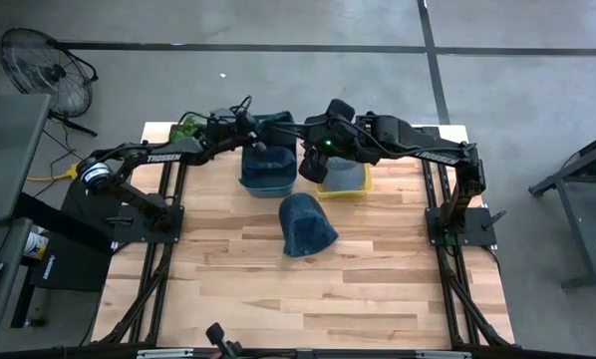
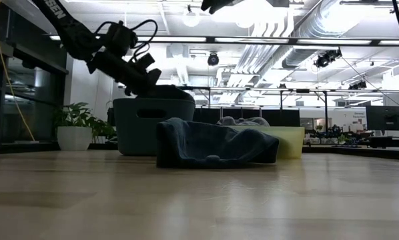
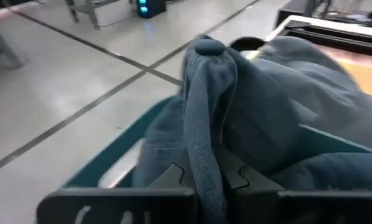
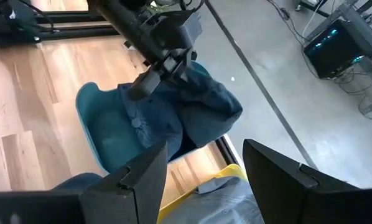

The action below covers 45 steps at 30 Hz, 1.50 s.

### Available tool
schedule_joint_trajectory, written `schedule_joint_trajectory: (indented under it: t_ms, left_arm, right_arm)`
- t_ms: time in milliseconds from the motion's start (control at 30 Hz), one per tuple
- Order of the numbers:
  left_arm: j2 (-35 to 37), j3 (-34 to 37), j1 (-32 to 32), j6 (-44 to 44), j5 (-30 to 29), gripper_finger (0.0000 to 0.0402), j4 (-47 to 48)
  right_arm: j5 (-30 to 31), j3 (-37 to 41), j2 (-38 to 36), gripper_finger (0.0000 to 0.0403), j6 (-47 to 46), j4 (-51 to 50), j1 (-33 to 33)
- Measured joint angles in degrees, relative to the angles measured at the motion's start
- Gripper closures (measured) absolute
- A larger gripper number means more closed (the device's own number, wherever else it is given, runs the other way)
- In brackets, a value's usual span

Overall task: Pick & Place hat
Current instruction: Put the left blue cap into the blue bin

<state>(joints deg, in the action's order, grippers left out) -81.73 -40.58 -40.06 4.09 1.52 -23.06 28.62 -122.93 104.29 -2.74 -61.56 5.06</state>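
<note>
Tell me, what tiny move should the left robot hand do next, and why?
Probably lower a little and open: the left gripper is shut on a fold of a blue fabric hat that sits in the teal plastic bin, so letting go should leave the hat there.

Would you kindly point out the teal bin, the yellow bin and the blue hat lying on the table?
teal bin point(image 1: 268, 179), high view, on its front wall.
yellow bin point(image 1: 343, 188), high view, on its front rim.
blue hat point(image 1: 305, 224), high view, on the middle of its crown.
</note>
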Motion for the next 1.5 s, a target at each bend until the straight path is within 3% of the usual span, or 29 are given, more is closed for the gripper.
schedule_joint_trajectory:
  t_ms: [233, 500, 667, 1033, 1233, 1400, 1500]
  left_arm:
    - [0.09, -0.02, -0.03, -0.06, 7.09, 0.04, 2.7]
    - [2.77, -0.02, -0.03, 0.31, 9.84, 0.0384, 3.71]
    - [3.62, -0.02, -0.03, 0.18, 9.58, 0.0349, 4.11]
    - [7.12, 0.0, -0.05, 0.8, 6.5, 0.0234, 6.8]
    - [9.78, -0.02, -0.05, 2.12, 4.06, 0.0225, 8.28]
    - [12.5, -0.02, -0.05, -0.33, 6.62, 0.0225, 9.79]
    - [14.76, -0.01, -0.05, -1.96, 6.86, 0.0225, 10.92]
  right_arm:
    - [0.07, 0.0, 0.0, 0.0199, 0.02, -0.04, 0.02]
    - [-1.06, 0.0, 0.0, 0.0199, 0.17, -0.06, 0.02]
    - [-1.98, 0.0, 0.0, 0.0199, 0.17, -0.08, 0.02]
    - [-2.33, 0.0, 0.02, 0.0199, 0.19, -0.43, 0.17]
    - [-3.11, 0.0, 0.02, 0.0199, -0.17, -0.48, 0.21]
    - [-10.23, 0.02, 1.32, 0.02, -3.57, -0.34, 1.37]
    - [-10.04, 0.11, 3.77, 0.0217, -3.66, -0.21, 1.51]
